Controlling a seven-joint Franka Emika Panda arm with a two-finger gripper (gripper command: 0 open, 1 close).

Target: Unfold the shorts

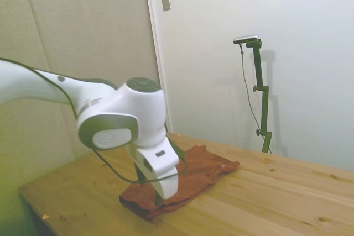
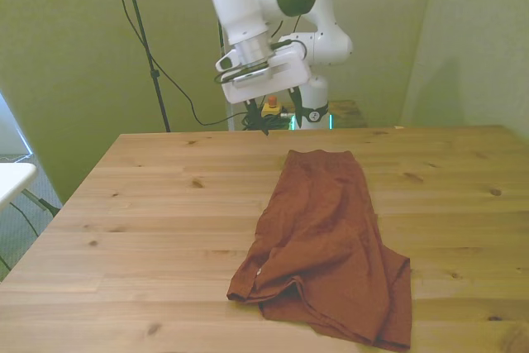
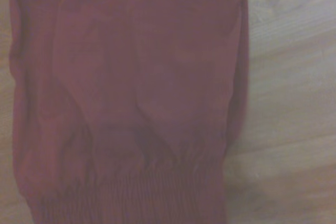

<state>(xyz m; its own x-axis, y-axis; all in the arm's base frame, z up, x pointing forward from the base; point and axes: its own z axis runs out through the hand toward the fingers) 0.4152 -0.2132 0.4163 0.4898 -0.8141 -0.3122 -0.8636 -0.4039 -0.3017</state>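
The shorts lie in a limp, wrinkled heap on the wooden table, a rust-brown length of cloth running from the table's far side toward the near edge. In the front view the narrower end sits at the far side, just right of the middle, and the cloth broadens as it comes forward, ending in a folded, doubled-over mass close to the near edge. One layer lies on another there, with a rumpled lip along the front view's left side. From the side, the shorts stretch along the tabletop with a thick folded end nearest the camera and a flatter, pointed end farther off.

The white arm hangs above the far end of the cloth, its wrist tilted. The pincer points downward past the table's far edge in the front view, off to the left of the shorts' narrow end. Its dark fingers show only partly against the clutter behind, but they are spread wide apart. In the side view the arm's bulky joint and hand stand in front of the cloth and hide part of it.

Up close, the wrist camera looks straight onto the shorts. It shows a gathered, ribbed band along one end, soft creases fanning out from it, and pale wood beside the cloth.
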